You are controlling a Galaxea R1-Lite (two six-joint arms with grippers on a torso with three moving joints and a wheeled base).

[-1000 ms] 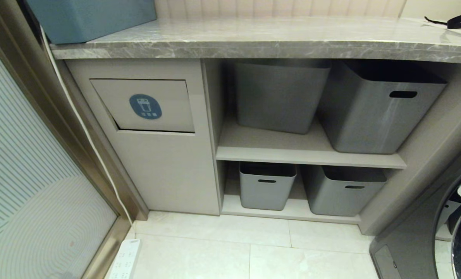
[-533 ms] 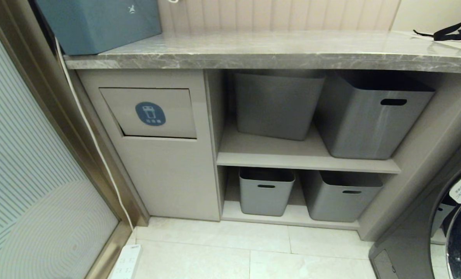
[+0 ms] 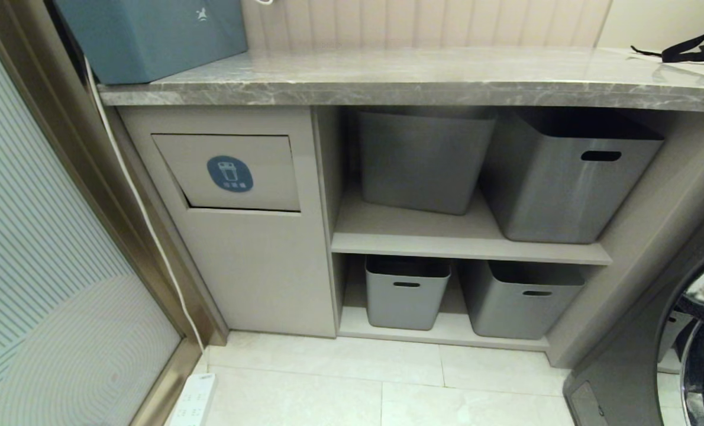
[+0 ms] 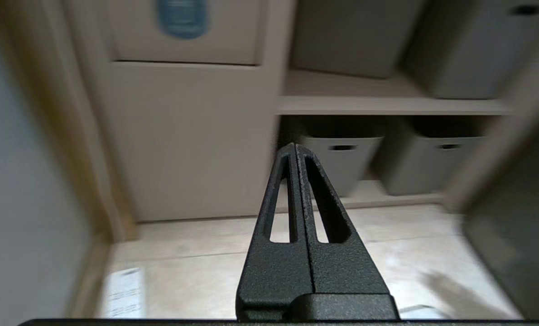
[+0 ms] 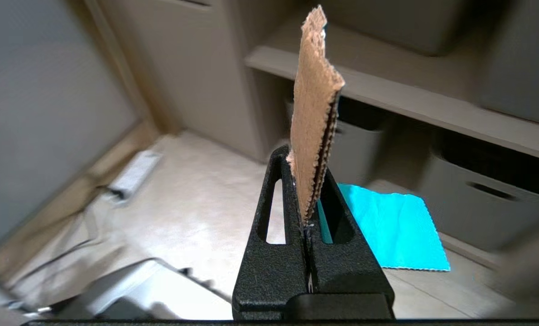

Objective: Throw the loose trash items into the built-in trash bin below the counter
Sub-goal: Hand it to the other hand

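Right gripper (image 5: 306,226) clenches tan cardboard piece (image 5: 314,113) with a turquoise strip (image 5: 387,231).
Left gripper (image 4: 295,147) clenched, holding nothing, facing the trash bin flap (image 3: 233,171) under the table (image 3: 423,80).

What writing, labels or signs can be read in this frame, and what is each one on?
No text reads clearly.
Round blue sticker on the trash bin flap: white bin icon, with a line of small characters under it too small to read.
Blue-grey box on the counter: small white logo mark, no legible letters.
White power strip on the floor: faint markings, unreadable.
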